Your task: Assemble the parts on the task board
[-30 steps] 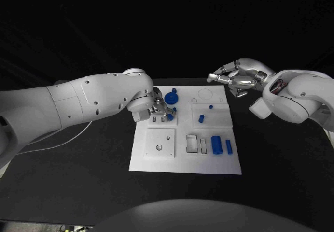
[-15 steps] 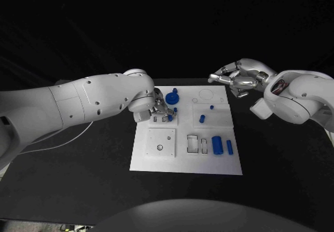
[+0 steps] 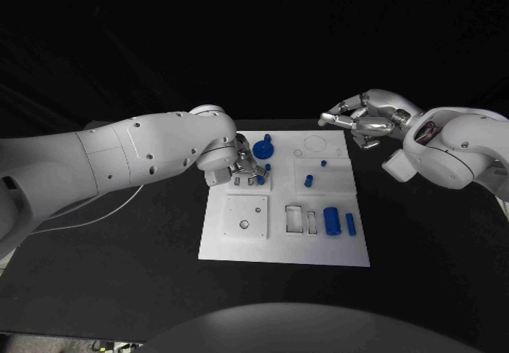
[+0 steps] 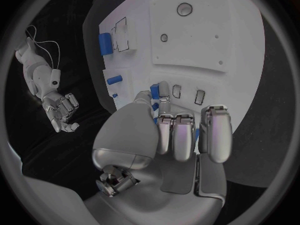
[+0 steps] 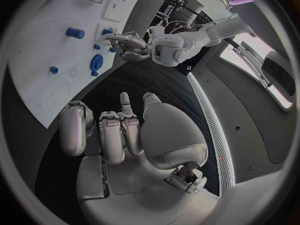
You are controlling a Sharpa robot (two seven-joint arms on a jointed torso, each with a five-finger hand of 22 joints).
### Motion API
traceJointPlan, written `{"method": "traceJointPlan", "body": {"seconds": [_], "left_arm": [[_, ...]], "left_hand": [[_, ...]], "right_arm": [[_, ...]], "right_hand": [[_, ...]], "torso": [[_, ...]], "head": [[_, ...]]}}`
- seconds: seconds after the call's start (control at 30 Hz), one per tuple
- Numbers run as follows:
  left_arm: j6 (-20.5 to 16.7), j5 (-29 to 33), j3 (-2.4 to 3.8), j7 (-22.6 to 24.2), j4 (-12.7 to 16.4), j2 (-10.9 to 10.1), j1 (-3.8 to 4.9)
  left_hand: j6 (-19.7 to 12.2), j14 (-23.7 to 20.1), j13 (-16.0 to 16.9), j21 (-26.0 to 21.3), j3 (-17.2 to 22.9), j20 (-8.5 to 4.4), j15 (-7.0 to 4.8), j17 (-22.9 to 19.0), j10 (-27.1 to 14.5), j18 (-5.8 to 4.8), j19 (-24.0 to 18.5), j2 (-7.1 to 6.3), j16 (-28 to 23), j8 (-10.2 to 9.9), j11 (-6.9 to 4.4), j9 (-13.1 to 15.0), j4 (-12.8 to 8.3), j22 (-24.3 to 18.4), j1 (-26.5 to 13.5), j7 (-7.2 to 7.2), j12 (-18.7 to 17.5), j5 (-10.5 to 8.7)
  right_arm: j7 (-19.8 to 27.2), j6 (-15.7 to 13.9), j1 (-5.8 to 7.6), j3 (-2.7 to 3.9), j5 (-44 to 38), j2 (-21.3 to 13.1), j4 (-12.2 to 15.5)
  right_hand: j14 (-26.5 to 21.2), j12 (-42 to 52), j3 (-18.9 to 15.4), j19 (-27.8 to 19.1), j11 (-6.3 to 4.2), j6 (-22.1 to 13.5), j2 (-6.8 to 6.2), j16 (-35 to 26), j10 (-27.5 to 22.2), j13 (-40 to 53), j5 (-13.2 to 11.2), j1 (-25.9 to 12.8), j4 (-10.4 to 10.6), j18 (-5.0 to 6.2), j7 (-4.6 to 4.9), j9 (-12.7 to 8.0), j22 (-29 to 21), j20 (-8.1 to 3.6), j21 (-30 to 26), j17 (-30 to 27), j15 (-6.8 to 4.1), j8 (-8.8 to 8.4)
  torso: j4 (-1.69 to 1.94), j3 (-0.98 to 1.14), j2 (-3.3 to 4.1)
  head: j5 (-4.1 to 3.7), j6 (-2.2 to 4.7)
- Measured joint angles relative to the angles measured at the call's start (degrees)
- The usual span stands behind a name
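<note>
The white task board (image 3: 285, 250) lies in the middle of the black table (image 3: 117, 279). The left hand (image 3: 240, 168) is down over the board's far left part, its fingers (image 4: 177, 135) curled together over the plate; a small blue peg (image 3: 260, 177) sits right at its fingertips, touching or nearly so, but whether the hand actually grips it cannot be told, since the fingers hide the contact. Just beyond that hand stands the round blue part (image 3: 262, 151), with a small blue knob (image 3: 268, 137) a little farther back. Toward the board's right half two small blue parts (image 3: 307, 179) stand apart from either hand, and two blue cylinders (image 3: 338, 220) lie side by side near the right edge, next to two empty rectangular slots (image 3: 293, 218). The right hand (image 3: 359, 118) hovers off the board's far right corner, above the table, fingers loosely curled and holding nothing, well apart from every part.
</note>
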Motion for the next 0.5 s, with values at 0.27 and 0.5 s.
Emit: {"method": "traceJointPlan", "body": {"seconds": [0.27,0.5], "left_arm": [[-0.9,0.0,0.14,0.0,1.3,-0.8,-0.07],[-1.4,-0.3,0.23,0.0,3.4,-2.3,0.01]], "left_hand": [[-0.4,0.0,0.0,0.0,0.8,0.00,-0.01,0.0,0.0,0.00,0.0,-0.38,0.0,0.4,-0.03,1.0,0.1,0.0,0.4,0.03,0.0,-0.02],[-0.7,0.0,0.0,0.0,1.6,0.00,0.00,0.0,0.2,0.00,0.0,-0.78,0.0,0.7,-0.19,1.5,0.1,0.0,0.6,-0.08,0.0,-0.11]], "right_arm": [[0.0,0.0,-0.01,-0.01,0.0,-0.1,0.0],[-0.1,0.0,-0.01,-0.01,0.0,-0.4,0.1]], "right_hand": [[0.0,0.0,0.0,0.0,0.01,0.0,-0.23,0.0,0.0,-0.1,0.0,0.2,0.0,0.00,0.00,0.0,0.0,0.00,0.0,0.0,0.00,0.00],[0.0,0.0,0.0,0.0,0.01,0.0,-0.23,0.0,0.0,-0.1,0.0,0.2,0.0,0.00,0.00,0.0,0.0,0.00,0.0,0.0,0.00,0.00]], "torso": [[-0.01,-0.01,0.01],[0.01,0.02,-0.02]], "head": [[0.01,0.00],[0.17,0.00]]}}
